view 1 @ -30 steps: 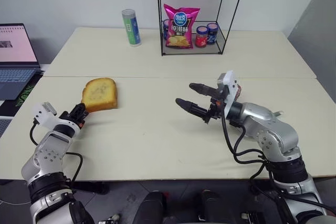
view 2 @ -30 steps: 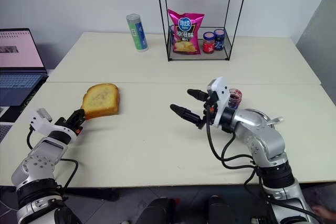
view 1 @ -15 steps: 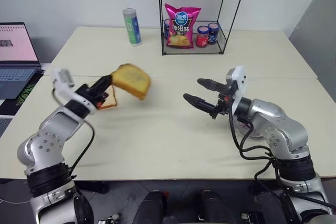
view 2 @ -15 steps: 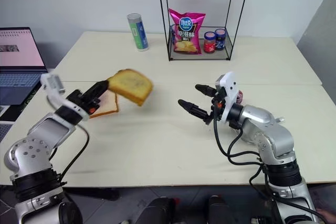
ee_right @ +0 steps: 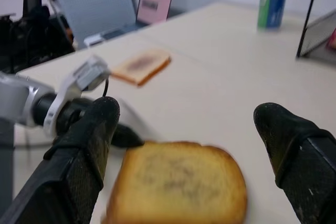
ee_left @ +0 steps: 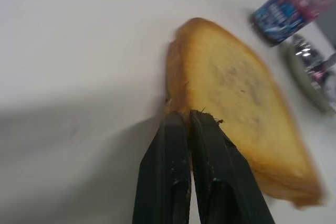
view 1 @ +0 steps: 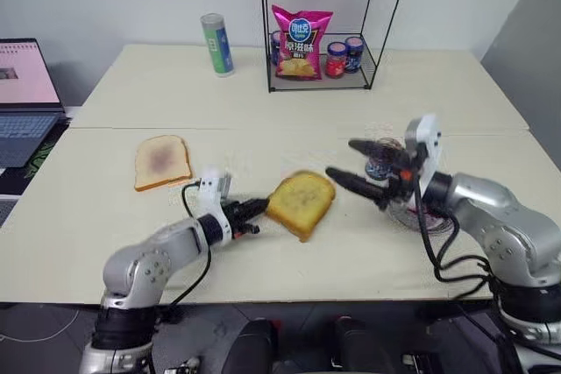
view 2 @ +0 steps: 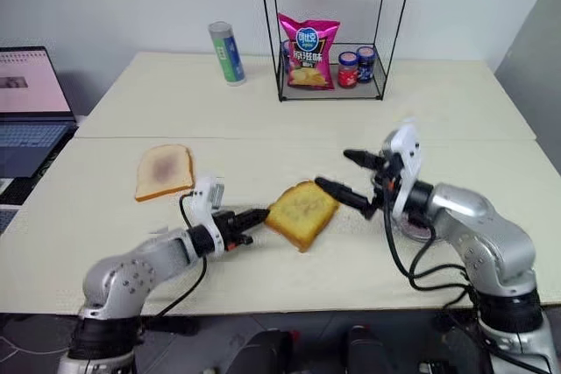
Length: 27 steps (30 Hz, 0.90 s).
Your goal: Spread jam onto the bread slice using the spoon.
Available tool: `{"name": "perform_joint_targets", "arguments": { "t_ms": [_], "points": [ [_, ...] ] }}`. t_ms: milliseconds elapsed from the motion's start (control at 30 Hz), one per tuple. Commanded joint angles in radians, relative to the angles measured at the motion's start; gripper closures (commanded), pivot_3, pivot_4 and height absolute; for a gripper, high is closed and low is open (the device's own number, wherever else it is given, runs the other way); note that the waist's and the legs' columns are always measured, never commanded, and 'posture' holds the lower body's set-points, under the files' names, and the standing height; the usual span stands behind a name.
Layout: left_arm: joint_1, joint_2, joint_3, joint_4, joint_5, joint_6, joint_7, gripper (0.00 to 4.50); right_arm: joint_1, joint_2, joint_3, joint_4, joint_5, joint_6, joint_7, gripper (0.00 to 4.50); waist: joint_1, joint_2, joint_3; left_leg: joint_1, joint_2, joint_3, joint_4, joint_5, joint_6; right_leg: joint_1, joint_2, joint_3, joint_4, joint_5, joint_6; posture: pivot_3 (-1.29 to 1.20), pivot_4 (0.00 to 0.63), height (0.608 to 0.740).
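1. My left end effector (view 1: 256, 209) is pinched shut on the crust of the bread slice (view 1: 301, 202), holding it tilted near the middle of the table (view 1: 263, 260).
2. My right end effector (view 1: 353, 164) is spread wide and holds nothing; it hovers just at 2 o'clock of the bread slice, fingers pointing toward it.
3. A second, paler slice (view 1: 162, 160) with a purplish stain lies flat on the table at 10 o'clock of the held one, well apart from it.
4. The jam jar (view 1: 382, 164) stands behind my right fingers, partly hidden by them, at 3 o'clock of the bread slice.
5. A round steel plate (view 1: 427, 216) sits under my right forearm, mostly covered by the arm. I cannot make out the spoon.
6. At 12 o'clock, far across the table, a wire rack (view 1: 321, 24) holds a pink chip bag (view 1: 301, 43) and lidded jars (view 1: 344, 56). A green and blue can (view 1: 216, 45) stands beside the rack, and a laptop (view 1: 26, 94) sits at the table's 9 o'clock edge.
7. A second ago the bread slice sat at the left, covering the pale slice; my left arm has since carried it across to the centre, and my right arm has drawn back to the right.
8. Count: two bread slices, one open jam jar, one plate, one rack, one chip bag, one can, one laptop, at least two lidded jars on the rack.
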Motion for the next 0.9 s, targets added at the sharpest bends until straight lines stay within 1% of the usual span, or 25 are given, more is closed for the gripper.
{"name": "perform_joint_targets", "arguments": {
  "t_ms": [33,133,233,300,433,567,633,667,733,767,900],
  "points": [
    [-0.045,-0.031,-0.012,0.028,0.087,-0.082,0.011,4.43,0.051,-0.036,-0.033,-0.095,0.05,0.032,0.007,0.0,0.002,0.0,0.0,0.0,0.0,0.0,0.0,0.0,0.0,0.0,0.0,0.0,0.0,-0.003,0.001,0.0,0.15,0.74],
    [-0.083,-0.061,-0.007,0.066,0.125,-0.107,0.021,4.43,0.07,-0.045,-0.039,-0.109,0.057,0.04,-0.006,0.0,0.008,0.0,0.0,0.001,0.0,0.0,0.002,0.0,0.0,0.001,0.0,0.0,0.0,-0.003,0.0,0.0,0.15,0.74],
    [-0.126,-0.089,-0.015,0.112,0.172,-0.144,0.018,4.43,0.06,-0.036,-0.037,-0.098,0.05,0.031,-0.025,0.0,0.007,0.0,0.0,0.001,0.0,0.001,0.002,0.0,0.0,0.001,0.0,0.0,0.0,-0.003,0.001,0.0,0.15,0.74],
    [-0.152,-0.101,-0.006,0.143,0.198,-0.162,0.025,4.43,0.053,-0.034,-0.034,-0.093,0.047,0.027,-0.031,0.0,0.008,0.0,0.0,0.0,0.0,0.0,0.002,0.0,0.0,0.001,0.0,0.0,0.0,-0.001,0.005,0.0,0.15,0.74],
    [-0.209,-0.09,0.026,0.225,0.242,-0.206,0.016,4.43,0.045,-0.038,-0.037,-0.085,0.045,0.024,-0.036,0.0,0.008,0.0,0.0,0.0,0.0,0.0,0.001,0.0,0.0,0.001,0.0,0.0,0.0,-0.001,0.006,0.0,0.15,0.74],
    [-0.217,-0.089,0.029,0.228,0.23,-0.194,-0.04,4.43,0.046,-0.039,-0.038,-0.085,0.047,0.024,-0.038,0.0,0.007,0.0,0.0,0.0,0.0,0.0,0.001,0.0,0.0,0.001,0.0,-0.001,0.0,-0.001,0.006,0.0,0.15,0.74],
    [-0.215,-0.089,0.033,0.227,0.233,-0.197,-0.05,3.96,0.047,-0.037,-0.04,-0.082,0.046,0.022,-0.039,0.0,0.008,0.0,0.0,0.0,0.0,0.0,0.001,0.0,0.0,0.001,0.0,-0.001,-0.001,-0.001,0.006,0.0,0.15,0.74],
    [-0.211,-0.084,0.031,0.219,0.227,-0.188,-0.067,3.85,0.049,-0.038,-0.041,-0.081,0.045,0.02,-0.038,0.0,0.009,0.0,0.0,0.0,0.0,0.0,0.001,0.0,0.0,0.001,0.0,-0.001,-0.001,-0.001,0.006,0.0,0.15,0.74],
    [-0.199,-0.07,0.016,0.194,0.21,-0.161,-0.111,3.44,0.049,-0.038,-0.042,-0.077,0.044,0.017,-0.037,0.0,0.009,0.0,0.0,0.0,0.0,0.0,0.001,0.0,0.0,0.001,0.0,-0.001,-0.001,-0.001,0.006,0.0,0.15,0.74],
    [-0.19,-0.063,0.007,0.178,0.204,-0.148,-0.13,3.36,0.05,-0.038,-0.043,-0.074,0.043,0.015,-0.035,0.0,0.009,0.0,0.0,0.0,0.0,0.0,0.001,0.0,0.0,0.001,0.0,-0.001,-0.001,-0.001,0.006,0.0,0.15,0.74],
    [-0.165,-0.043,-0.004,0.138,0.202,-0.111,-0.164,2.54,0.061,-0.04,-0.052,-0.068,0.046,0.009,-0.032,0.0,0.008,0.0,0.0,0.0,0.0,0.0,0.001,0.0,0.0,0.001,0.0,-0.001,-0.001,-0.001,0.006,0.0,0.15,0.74]
  ]
}}
